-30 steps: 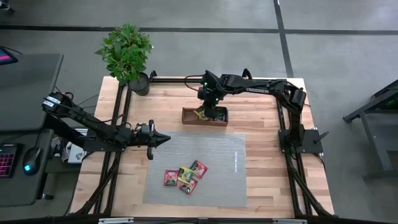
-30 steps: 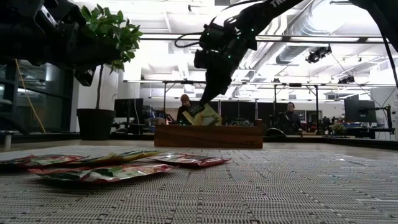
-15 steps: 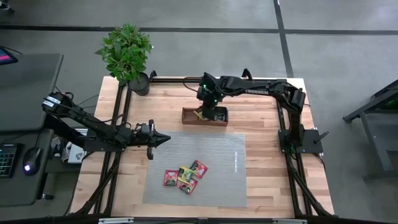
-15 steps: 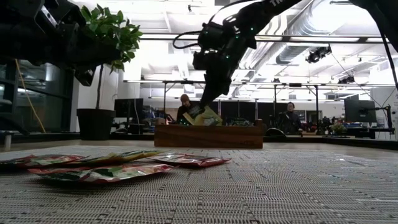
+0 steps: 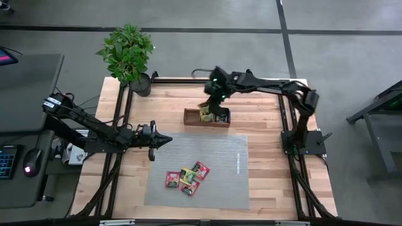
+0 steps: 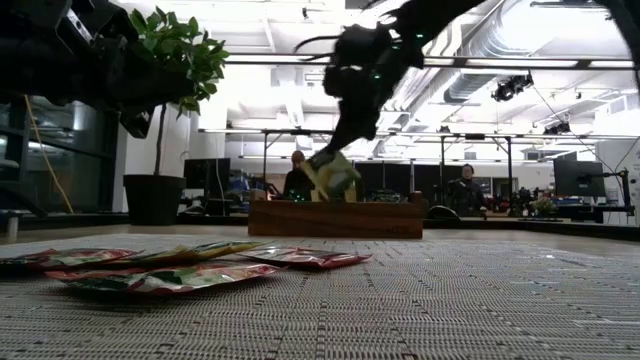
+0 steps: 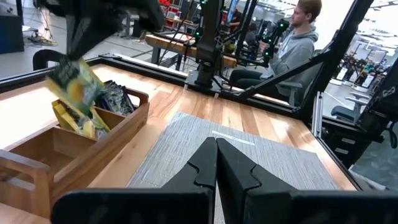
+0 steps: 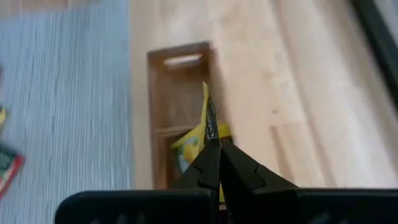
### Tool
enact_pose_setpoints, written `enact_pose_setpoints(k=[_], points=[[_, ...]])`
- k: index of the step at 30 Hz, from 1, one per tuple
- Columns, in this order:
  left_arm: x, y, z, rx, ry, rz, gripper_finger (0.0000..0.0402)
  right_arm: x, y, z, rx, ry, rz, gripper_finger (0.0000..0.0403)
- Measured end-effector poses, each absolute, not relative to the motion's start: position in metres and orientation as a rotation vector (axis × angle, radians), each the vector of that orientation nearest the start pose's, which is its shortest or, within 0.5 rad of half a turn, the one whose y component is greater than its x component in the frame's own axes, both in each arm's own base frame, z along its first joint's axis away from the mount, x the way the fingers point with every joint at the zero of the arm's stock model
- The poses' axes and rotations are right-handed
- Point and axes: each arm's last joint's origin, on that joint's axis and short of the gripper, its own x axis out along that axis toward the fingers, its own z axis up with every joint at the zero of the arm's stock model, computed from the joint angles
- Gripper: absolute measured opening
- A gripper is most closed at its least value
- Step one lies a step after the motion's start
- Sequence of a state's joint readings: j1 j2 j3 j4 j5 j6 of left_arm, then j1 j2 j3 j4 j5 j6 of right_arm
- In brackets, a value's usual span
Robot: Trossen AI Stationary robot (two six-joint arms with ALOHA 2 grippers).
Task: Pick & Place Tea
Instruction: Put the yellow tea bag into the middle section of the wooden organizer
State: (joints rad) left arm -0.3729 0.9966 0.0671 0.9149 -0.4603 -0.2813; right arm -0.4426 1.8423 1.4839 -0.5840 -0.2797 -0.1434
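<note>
Yellow sachet pinched in right gripper, hanging directly over the wooden tray.
I read the left gripper clenched empty, nearer the mat's sachets.

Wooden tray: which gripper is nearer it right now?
Right. The right gripper hangs just above the wooden tray, pinching a yellow sachet; the left gripper waits at the mat's far-left corner.
</note>
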Motion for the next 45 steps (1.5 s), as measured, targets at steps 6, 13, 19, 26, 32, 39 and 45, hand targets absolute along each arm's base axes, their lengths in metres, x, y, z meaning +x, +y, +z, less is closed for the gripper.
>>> enact_pose_setpoints(k=[6,13,19,26,32,39,45], points=[[0.158,-0.048,0.163,-0.261,0.0,0.092,0.0,0.312,-0.146,0.245,0.278,0.57,-0.152,0.0],[0.158,-0.048,0.164,-0.27,-0.003,0.094,0.0,0.284,-0.117,0.23,0.287,0.317,-0.251,0.0],[0.158,-0.048,0.164,-0.282,-0.007,0.094,0.0,0.298,-0.109,0.209,0.283,0.37,-0.244,0.0],[0.158,-0.048,0.164,-0.283,-0.008,0.092,0.0,0.306,-0.112,0.189,0.298,0.422,-0.288,0.0],[0.158,-0.048,0.164,-0.283,-0.006,0.087,0.0,0.311,-0.108,0.174,0.327,0.483,-0.271,0.0],[0.158,-0.048,0.164,-0.28,-0.001,0.088,0.0,0.309,-0.107,0.169,0.332,0.53,-0.282,0.0],[0.158,-0.048,0.164,-0.269,-0.001,0.088,0.0,0.308,-0.107,0.168,0.306,0.545,-0.27,0.0028]])
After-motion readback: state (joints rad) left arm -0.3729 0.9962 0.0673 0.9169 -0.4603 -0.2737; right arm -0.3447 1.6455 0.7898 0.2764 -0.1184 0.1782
